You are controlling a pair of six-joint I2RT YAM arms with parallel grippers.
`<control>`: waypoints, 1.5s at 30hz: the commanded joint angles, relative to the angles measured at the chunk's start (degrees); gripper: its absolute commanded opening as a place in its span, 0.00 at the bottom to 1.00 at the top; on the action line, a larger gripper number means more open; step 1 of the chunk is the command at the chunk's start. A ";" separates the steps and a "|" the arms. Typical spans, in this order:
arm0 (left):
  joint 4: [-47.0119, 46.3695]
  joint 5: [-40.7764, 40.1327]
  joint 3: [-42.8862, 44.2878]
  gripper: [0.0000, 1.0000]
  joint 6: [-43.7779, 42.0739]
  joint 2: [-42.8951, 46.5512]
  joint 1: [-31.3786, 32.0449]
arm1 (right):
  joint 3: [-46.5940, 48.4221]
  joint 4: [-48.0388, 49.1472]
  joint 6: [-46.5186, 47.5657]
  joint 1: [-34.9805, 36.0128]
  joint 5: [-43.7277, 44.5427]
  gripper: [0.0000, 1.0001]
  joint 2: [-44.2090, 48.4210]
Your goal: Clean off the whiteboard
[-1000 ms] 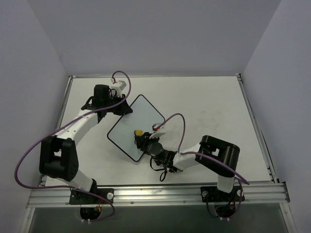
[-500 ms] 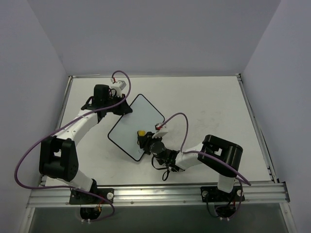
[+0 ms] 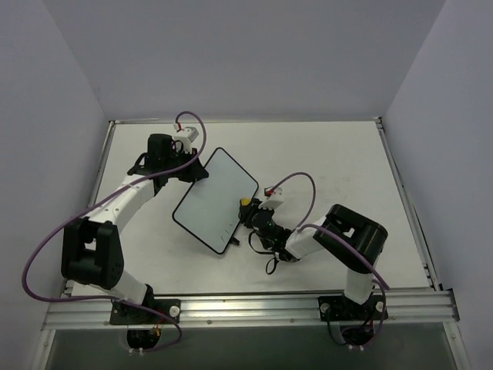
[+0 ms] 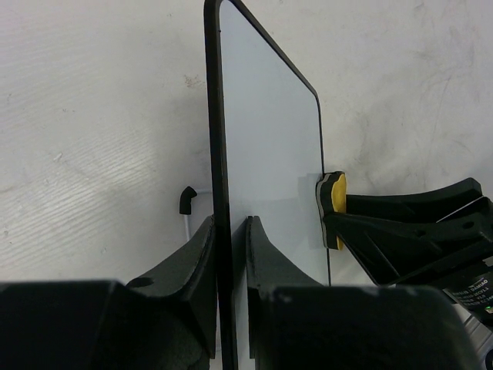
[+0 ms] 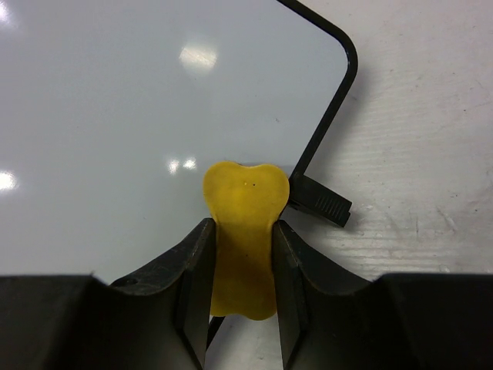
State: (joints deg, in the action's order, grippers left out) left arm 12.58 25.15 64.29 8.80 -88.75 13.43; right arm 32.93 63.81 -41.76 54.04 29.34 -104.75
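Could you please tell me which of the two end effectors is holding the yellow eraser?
The right end effector; it pinches the yellow eraser, whereas the left end effector clamps the whiteboard by its edge.

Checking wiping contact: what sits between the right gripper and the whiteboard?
Only the yellow eraser, clamped in the right gripper, tip at the whiteboard; clearest in the right wrist view.
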 commanded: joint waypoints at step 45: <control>-3.44 -8.80 1.19 0.02 -4.31 0.33 -1.92 | 13.83 -14.59 1.33 25.32 0.19 0.00 -10.12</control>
State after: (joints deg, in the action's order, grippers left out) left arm 12.69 23.86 64.10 6.55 -88.09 11.88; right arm 45.82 59.57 -37.71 76.99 40.58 -109.84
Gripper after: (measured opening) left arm 0.215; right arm 0.281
